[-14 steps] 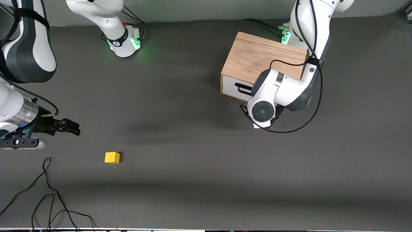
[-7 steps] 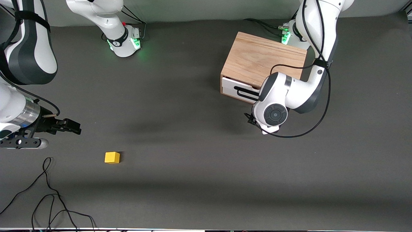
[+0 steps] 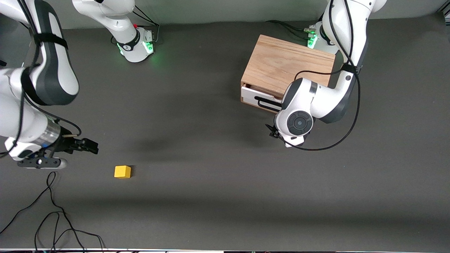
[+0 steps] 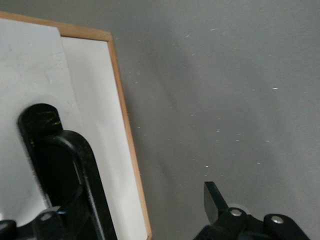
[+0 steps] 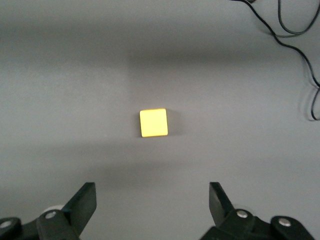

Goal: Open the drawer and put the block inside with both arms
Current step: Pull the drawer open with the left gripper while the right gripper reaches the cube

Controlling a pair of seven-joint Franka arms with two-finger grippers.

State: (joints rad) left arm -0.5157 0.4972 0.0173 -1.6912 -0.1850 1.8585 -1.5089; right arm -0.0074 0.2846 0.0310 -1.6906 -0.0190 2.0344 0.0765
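The left tool [image 4: 125, 220] has its fingers apart around the drawer [image 3: 254, 95] handle [image 3: 269, 102] to pull, while the right tool [image 5: 150, 210], wide apart, lines up over the block [image 5: 153, 122].

The left pincer [image 4: 132, 212] is open at the drawer [image 4: 85, 100], one finger by its black handle [image 4: 80, 165], the other over the grey surface [image 4: 225, 100].

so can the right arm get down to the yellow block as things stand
Probably yes. The right gripper hangs open above the table close to the yellow block, which sits alone on bare tabletop with nothing between them; the loose cables lie nearer the front camera, off that path.
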